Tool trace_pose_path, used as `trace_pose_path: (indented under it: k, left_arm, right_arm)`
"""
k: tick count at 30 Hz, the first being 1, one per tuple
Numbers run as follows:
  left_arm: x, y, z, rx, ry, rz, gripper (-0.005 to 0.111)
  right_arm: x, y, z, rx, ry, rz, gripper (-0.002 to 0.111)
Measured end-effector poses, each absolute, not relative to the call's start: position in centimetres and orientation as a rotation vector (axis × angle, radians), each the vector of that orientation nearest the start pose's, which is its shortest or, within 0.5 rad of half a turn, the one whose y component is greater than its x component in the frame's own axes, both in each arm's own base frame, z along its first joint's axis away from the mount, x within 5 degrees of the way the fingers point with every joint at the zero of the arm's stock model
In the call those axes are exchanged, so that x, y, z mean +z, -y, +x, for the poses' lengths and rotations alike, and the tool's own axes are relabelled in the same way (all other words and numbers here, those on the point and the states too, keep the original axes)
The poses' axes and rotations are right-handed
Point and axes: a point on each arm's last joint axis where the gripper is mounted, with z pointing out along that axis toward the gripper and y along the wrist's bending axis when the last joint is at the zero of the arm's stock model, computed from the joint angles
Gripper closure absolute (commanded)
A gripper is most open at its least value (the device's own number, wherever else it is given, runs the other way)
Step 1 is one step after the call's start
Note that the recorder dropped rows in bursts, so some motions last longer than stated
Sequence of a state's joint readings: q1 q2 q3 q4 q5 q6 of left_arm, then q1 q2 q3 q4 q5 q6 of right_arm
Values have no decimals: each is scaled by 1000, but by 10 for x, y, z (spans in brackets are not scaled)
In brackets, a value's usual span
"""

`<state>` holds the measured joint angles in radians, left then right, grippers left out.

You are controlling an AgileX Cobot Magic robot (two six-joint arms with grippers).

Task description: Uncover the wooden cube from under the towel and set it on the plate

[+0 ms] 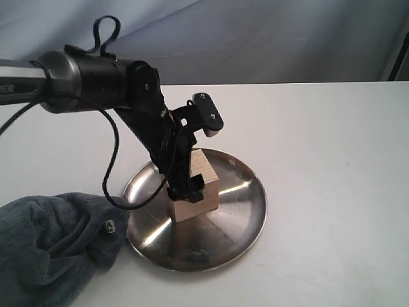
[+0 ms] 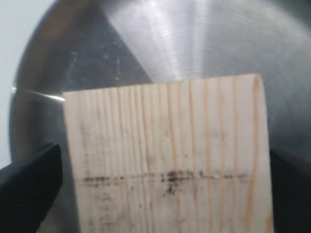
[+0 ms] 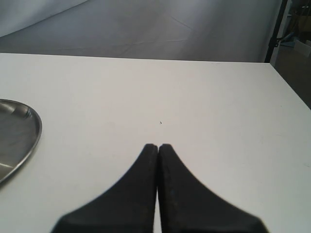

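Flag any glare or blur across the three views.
Exterior view: glare streaks on the round shiny steel plate. Left wrist view: grain on the pale wooden cube readable, bright sheen on the plate behind. Right wrist view: shut black right tool soft, white table evenly lit.

Fingers (image 2: 29, 187) of the left gripper (image 2: 165, 194) flank the wooden cube (image 2: 167, 155), blurred and clipped by the wrist view's edges; they are open and do not press it. Toward the finger bases the cube runs out of frame. Well apart from the fingers, the towel (image 1: 45, 249) is cropped, its white tag (image 1: 110, 226) printed too small to read.
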<state>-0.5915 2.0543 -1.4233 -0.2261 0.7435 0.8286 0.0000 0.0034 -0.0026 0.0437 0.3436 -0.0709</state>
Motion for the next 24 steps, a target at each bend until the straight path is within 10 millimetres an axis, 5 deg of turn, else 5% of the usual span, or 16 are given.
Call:
trace_pose_path:
  k: [15, 24]
  left_arm:
    - [329, 222, 298, -260, -1926, 1347, 3]
    - [394, 198, 262, -282, -1793, 1215, 3]
  right_arm:
    - [183, -1, 54, -8, -1827, -38, 108]
    - [183, -1, 54, -8, -1827, -38, 108]
